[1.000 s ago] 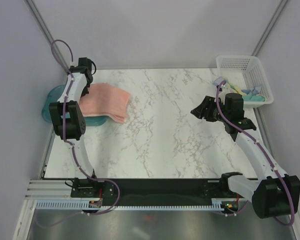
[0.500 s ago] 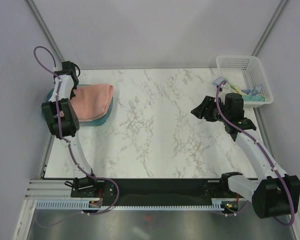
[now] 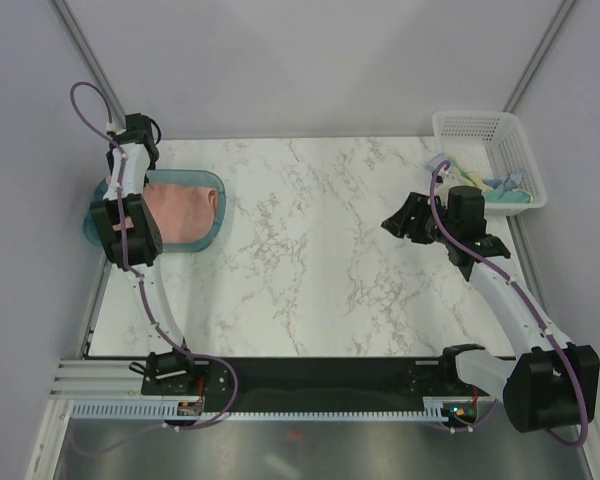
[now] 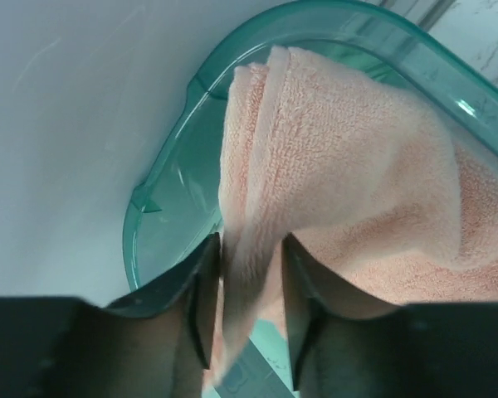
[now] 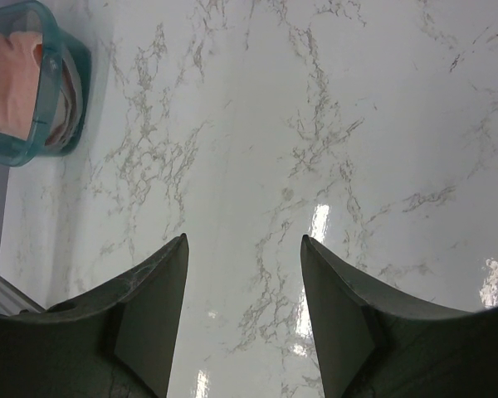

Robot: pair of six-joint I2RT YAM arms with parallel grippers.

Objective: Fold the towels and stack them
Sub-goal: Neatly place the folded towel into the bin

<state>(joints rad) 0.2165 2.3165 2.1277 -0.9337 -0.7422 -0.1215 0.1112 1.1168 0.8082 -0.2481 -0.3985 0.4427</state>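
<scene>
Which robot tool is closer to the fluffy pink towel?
Left. The left tool has the salmon-pink terry towel between its fingers; the right tool hovers far away over the white marble table.

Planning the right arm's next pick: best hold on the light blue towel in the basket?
I'd grip the bunched end of the light blue towel that pokes over the white basket's left rim, coming from the table side and above. It stands clear of the mesh walls; the rest lies crumpled inside with another cloth. The right end effector is open.
</scene>
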